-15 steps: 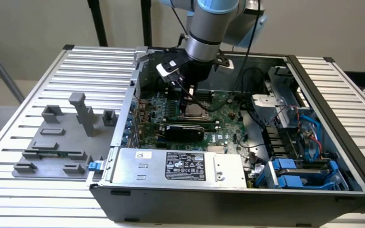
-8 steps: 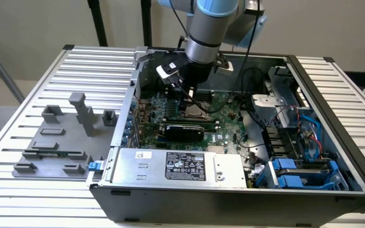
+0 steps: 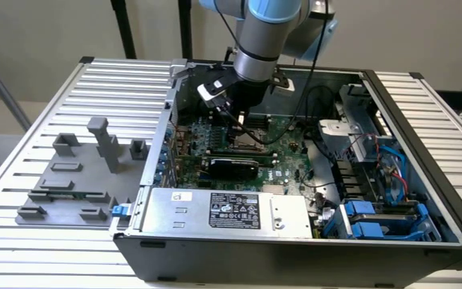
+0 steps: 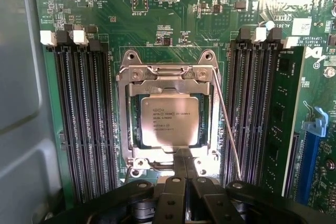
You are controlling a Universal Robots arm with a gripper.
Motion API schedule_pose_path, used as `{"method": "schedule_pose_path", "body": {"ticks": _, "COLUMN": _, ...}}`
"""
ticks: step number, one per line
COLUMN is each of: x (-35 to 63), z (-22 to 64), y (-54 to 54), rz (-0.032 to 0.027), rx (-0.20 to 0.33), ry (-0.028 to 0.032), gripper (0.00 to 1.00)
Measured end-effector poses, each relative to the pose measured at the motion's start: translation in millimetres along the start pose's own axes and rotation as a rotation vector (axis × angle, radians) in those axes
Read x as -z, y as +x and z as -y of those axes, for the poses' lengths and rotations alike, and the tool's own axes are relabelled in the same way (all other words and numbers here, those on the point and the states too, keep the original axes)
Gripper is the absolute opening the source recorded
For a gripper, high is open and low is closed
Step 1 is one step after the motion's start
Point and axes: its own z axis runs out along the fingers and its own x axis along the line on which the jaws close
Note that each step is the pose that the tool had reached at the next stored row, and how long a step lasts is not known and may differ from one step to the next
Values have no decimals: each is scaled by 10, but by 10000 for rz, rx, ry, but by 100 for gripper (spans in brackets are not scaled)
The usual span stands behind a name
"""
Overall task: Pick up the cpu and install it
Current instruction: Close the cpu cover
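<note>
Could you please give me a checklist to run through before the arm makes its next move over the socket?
1. cpu sitting inside the socket, square to its frame: ok.
2. Gripper shut, nothing between its fingers: ok.
3. Fingers clear of the cpu's edge: cannot tell.
4. Socket lever latched down: cannot tell.

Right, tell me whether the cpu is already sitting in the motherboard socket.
Yes, the cpu lies flat inside the metal socket frame, with the shut gripper at its edge.
</note>
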Motion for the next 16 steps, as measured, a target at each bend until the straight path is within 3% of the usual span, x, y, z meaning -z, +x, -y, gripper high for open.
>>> {"method": "schedule_pose_path", "body": {"ticks": 3, "x": 4, "z": 1, "y": 0, "rz": -9, "rx": 1, "ry": -2, "gripper": 11}}
{"method": "schedule_pose_path", "body": {"ticks": 8, "x": 93, "z": 23, "y": -9, "rz": -14, "rx": 2, "ry": -1, "gripper": 11}}
{"method": "schedule_pose_path", "body": {"ticks": 16, "x": 139, "z": 138, "y": -49, "rz": -16, "rx": 2, "ry": -1, "gripper": 11}}
